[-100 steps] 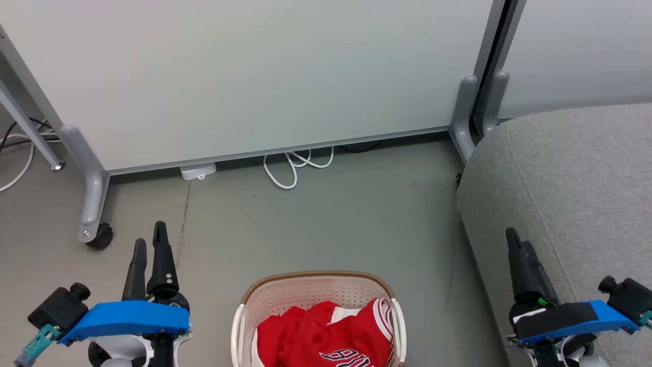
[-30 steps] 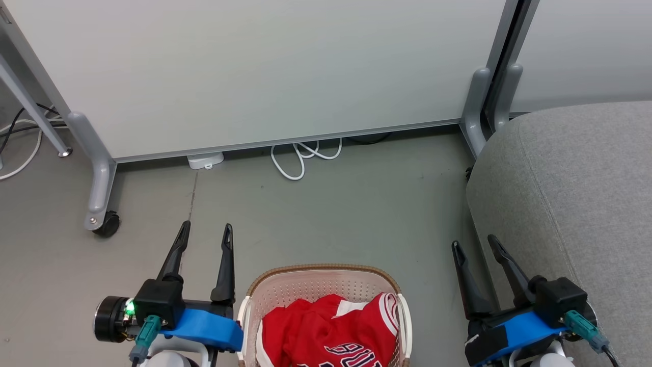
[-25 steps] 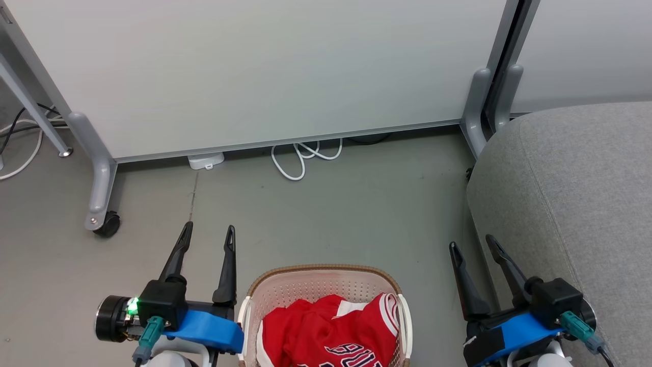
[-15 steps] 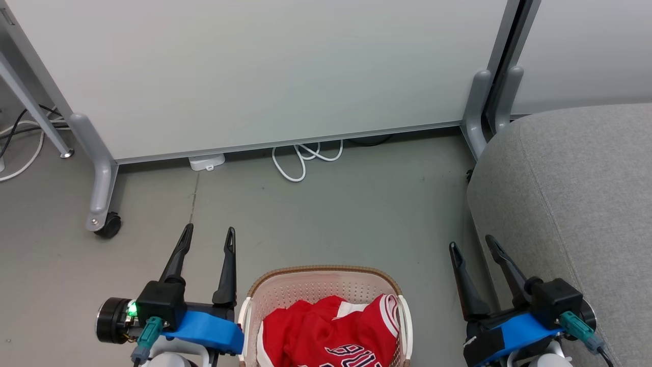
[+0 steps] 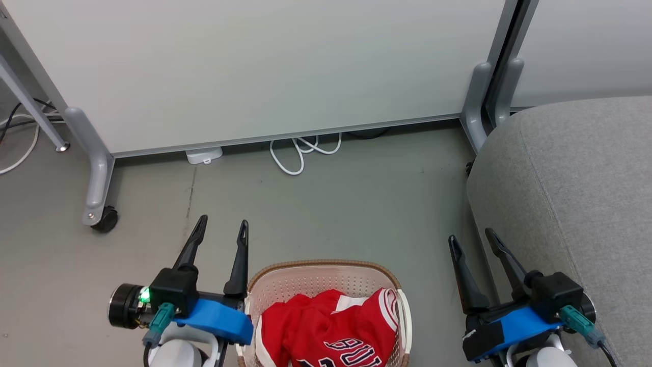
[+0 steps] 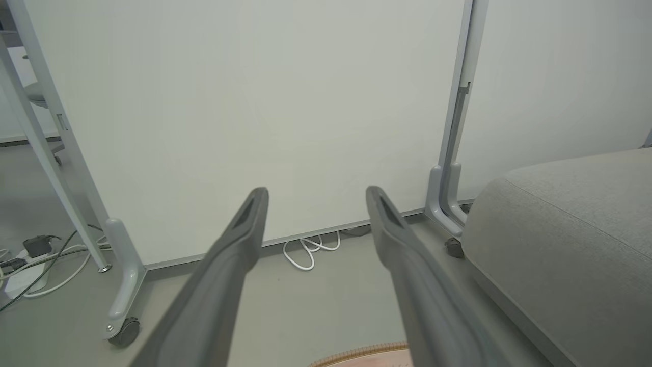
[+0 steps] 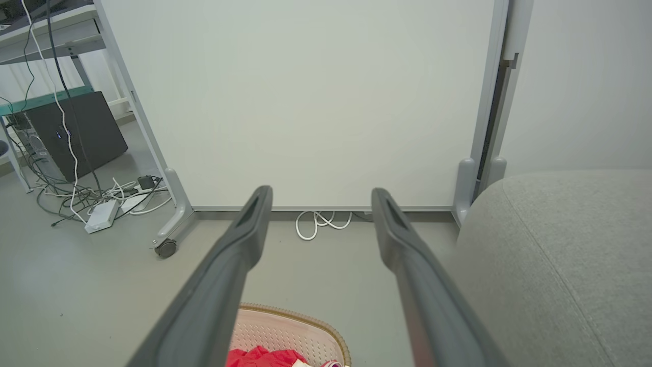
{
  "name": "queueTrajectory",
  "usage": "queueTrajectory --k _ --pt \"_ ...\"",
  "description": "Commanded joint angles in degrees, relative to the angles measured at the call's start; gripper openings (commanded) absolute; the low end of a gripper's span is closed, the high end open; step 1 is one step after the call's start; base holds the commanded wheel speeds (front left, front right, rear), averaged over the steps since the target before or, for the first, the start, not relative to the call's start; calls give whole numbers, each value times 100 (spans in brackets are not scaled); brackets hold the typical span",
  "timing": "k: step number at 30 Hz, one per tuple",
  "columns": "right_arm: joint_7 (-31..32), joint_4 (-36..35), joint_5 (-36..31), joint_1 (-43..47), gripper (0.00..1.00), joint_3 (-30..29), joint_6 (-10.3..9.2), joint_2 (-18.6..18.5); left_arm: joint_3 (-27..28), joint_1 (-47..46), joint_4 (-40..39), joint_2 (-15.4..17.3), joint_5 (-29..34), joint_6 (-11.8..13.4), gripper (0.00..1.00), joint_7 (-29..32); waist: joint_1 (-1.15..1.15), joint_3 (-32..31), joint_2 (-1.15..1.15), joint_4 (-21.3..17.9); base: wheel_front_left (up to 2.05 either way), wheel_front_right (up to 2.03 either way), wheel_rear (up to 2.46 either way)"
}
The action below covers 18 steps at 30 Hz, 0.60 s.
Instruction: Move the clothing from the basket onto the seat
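From the head view the clothing (image 5: 326, 331) fills the basket (image 5: 321, 266) between left gripper (image 5: 222, 227) and right gripper (image 5: 471, 238), fingers apart and empty, while the right wrist view adds a black box (image 7: 76, 135) amid cables.

1. It looks like an office or lab room: pale partition panels (image 5: 265, 71) stand on grey feet (image 5: 97, 168) with a castor (image 5: 104, 220).
2. A black computer tower (image 7: 76, 135) sits by a desk (image 7: 51, 23), amid tangled cables (image 7: 66, 196) (black and white alike).
3. The floor (image 5: 356, 204) is bare and grey.
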Motion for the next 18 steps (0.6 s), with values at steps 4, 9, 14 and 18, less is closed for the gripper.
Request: queueTrajectory --k 4,9,14,18 --pt "-33 -51 -6 -192 100 -16 3 -33 -195 -471 275 53 19 -57 100 -28 0 243 0 -54 0 0 0" --pt "-32 -96 -10 -387 100 -35 3 -33 -555 -966 658 207 -104 -70 100 -27 0 586 0 -193 0 0 0" --pt "-30 -143 -12 -571 100 -66 3 -32 -1022 -1398 1065 411 -335 -54 100 -23 0 976 0 -368 0 0 0" --pt "-29 -189 2 -725 100 -80 3 -30 -1418 -1730 1399 571 -518 -55 100 -23 0 1283 0 -497 0 0 0"
